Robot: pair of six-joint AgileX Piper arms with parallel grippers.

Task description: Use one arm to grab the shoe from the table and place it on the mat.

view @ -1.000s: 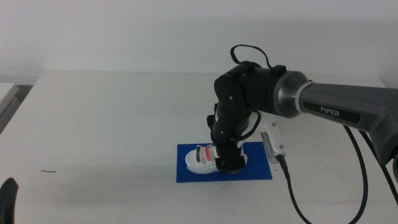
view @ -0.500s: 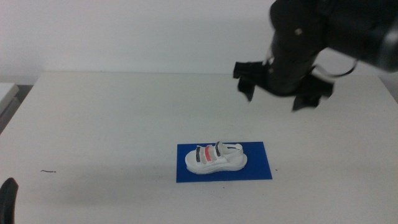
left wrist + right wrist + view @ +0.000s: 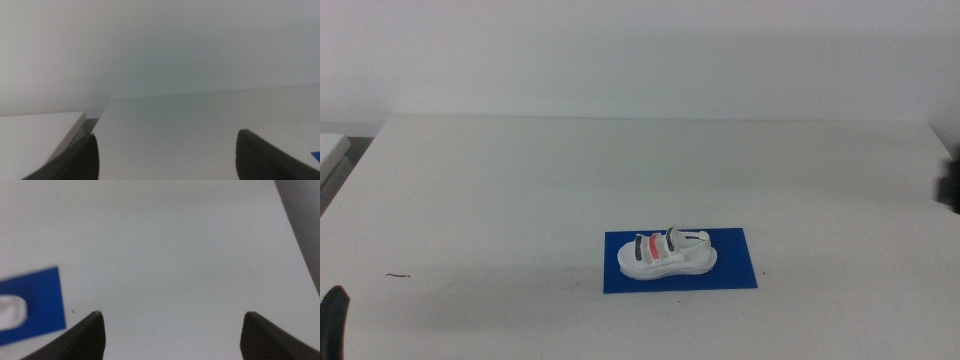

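shoe placement reads as finished in the middle view, so the step in hand is judged to be the retreat of the working arm. table is the largest item, a plain white top that fills most of that view. mat, a dark blue rectangle, lies flat on the table near its front, slightly right of centre. shoe sits upright on its sole on the left part of the mat, touching it, with its white sole wholly inside the blue edges as far as can be seen, two black straps and one red strap facing up. nothing grips or touches the shoe. right gripper is released: its two dark jaws stand wide apart with only bare table between them, and its wrist view shows a corner of the mat and a blurred white edge of the shoe well off to one side. left gripper waits with jaws likewise spread and nothing held, facing the far table edge. to do this step well, keep the right arm high and clear of the mat while it withdraws, keep the jaws apart, and avoid any sweep back across the shoe that could nudge it off the mat.
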